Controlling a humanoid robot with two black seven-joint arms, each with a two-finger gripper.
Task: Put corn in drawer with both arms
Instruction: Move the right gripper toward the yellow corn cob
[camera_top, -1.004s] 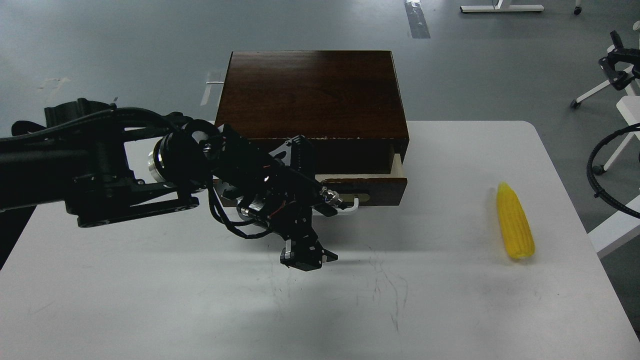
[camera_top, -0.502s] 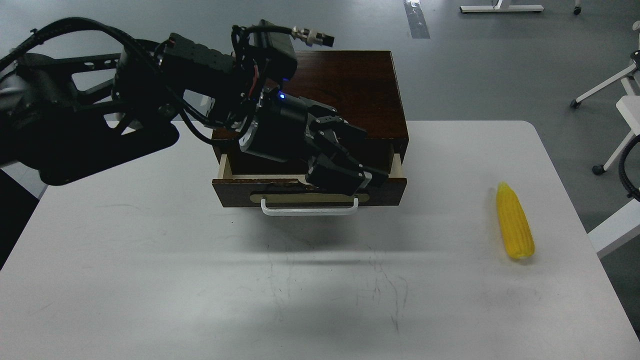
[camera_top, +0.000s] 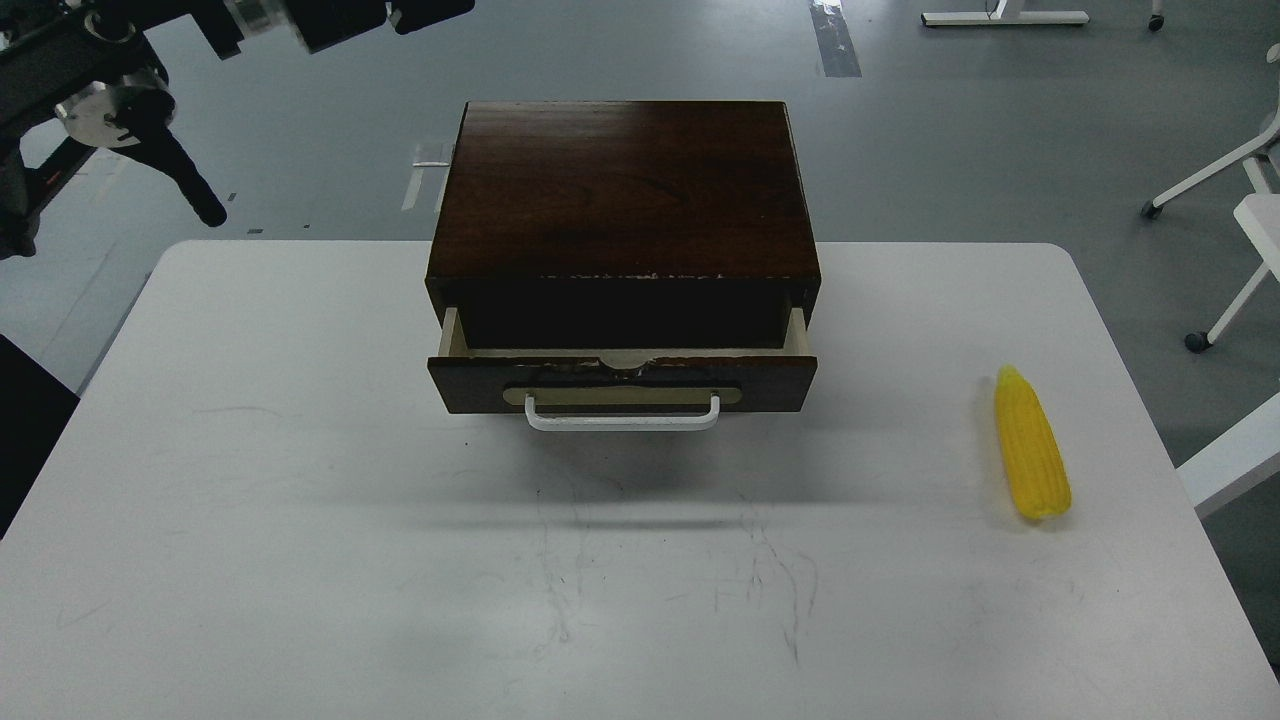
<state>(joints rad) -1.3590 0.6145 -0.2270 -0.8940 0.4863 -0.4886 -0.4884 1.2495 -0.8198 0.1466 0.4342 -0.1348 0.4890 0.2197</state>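
Looking down from the head camera, I am seeing the drawer (camera_top: 620, 375) standing partly pulled out of its dark brown wooden box (camera_top: 620, 195), with its pale cream inner sides showing at both ends and a dark gap behind its front panel. I am judging the opening step as done and the fetching of the corn (camera_top: 1031, 444) as the step now in hand. That corn is lying flat on the white table (camera_top: 300, 500), well apart from the drawer on the right, with its pointed tip aimed away from me and its blunt end toward me. It is looking bright yellow, tapered and plastic-like, with fine rows of kernels along its length. Only part of my left arm (camera_top: 110, 90) is showing in the top left corner, raised clear of the table, and its gripper is lying outside the view, so I cannot say how its jaws are standing. My right arm is not showing at all. I am expecting the next move to call for the right gripper coming in over the cob, straddling its middle across the narrow width, then carrying it to the drawer gap, which is looking fairly shallow.
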